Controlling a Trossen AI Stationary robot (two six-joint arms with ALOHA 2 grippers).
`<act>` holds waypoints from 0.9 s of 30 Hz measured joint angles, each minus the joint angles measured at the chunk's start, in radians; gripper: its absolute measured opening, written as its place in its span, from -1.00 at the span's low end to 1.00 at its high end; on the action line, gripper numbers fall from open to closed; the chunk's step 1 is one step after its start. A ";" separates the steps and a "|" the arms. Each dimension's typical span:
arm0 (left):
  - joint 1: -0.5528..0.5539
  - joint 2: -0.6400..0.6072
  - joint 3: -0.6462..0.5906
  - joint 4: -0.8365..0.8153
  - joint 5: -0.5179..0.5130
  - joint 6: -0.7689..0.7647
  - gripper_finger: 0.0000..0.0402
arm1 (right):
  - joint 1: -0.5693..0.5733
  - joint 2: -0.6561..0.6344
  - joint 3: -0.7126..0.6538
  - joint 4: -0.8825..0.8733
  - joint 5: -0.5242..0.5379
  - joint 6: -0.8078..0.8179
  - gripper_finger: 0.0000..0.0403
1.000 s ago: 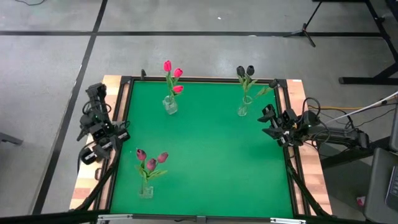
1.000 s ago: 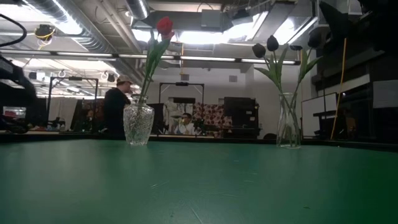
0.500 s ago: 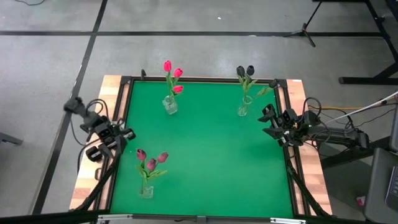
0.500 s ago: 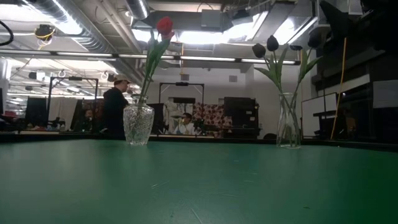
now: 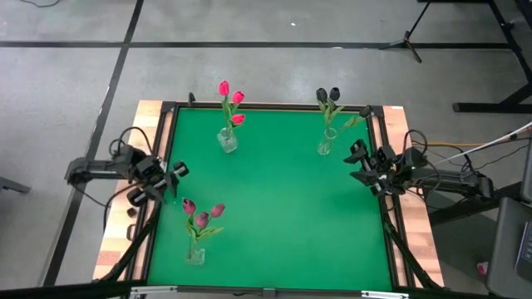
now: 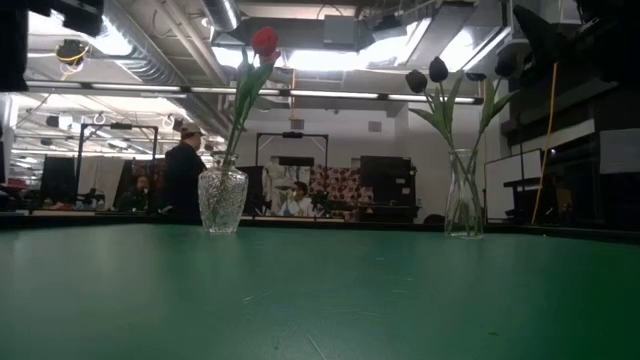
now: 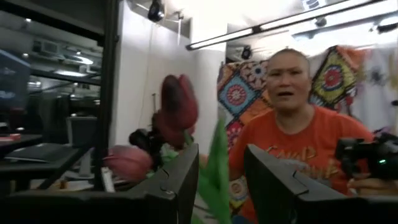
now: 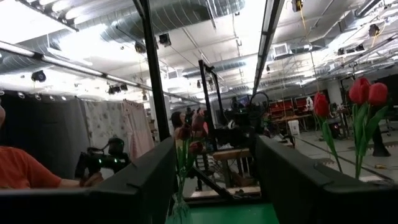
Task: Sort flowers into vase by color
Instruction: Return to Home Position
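Three glass vases stand on the green mat. The far-left vase (image 5: 226, 141) holds bright pink-red tulips (image 5: 230, 98), also seen in the low view (image 6: 264, 42). The far-right vase (image 5: 324, 146) holds near-black tulips (image 5: 327, 95). The near-left vase (image 5: 195, 253) holds dusky maroon-pink tulips (image 5: 201, 215). My left gripper (image 5: 173, 176) hangs open at the mat's left edge, just on the far side of the maroon tulips. Its wrist view shows those heads (image 7: 179, 102) and a leaf beyond the fingers (image 7: 180, 180). My right gripper (image 5: 357, 163) waits open at the mat's right edge, near the black tulips' vase.
The mat's middle (image 5: 283, 199) is bare between the vases. A black frame (image 5: 166, 149) and wooden borders edge the table. A person in an orange shirt (image 7: 292, 143) stands beyond the table, and another person (image 6: 184, 175) is in the room behind.
My left arm has swung round at the table's left edge, and its gripper has come toward the table's right, over the mat's left edge by the maroon tulips. The flowers and vases have kept still.
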State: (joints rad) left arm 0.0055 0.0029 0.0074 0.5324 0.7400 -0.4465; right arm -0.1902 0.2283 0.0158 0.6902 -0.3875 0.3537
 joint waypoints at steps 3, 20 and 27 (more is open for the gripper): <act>0.066 0.000 0.000 -0.001 0.058 0.000 -0.37 | 0.000 0.000 0.000 -0.054 -0.003 -0.044 0.10; 0.127 0.000 0.000 -0.277 -0.112 0.172 -0.37 | 0.000 0.000 0.000 -0.275 0.056 -0.106 0.10; 0.087 0.000 0.000 -0.325 -0.325 0.218 -0.37 | 0.000 0.000 -0.006 -0.302 0.056 -0.123 0.10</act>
State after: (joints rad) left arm 0.0923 0.0029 0.0076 0.2078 0.4149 -0.2288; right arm -0.1902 0.2287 0.0101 0.3877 -0.3317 0.2303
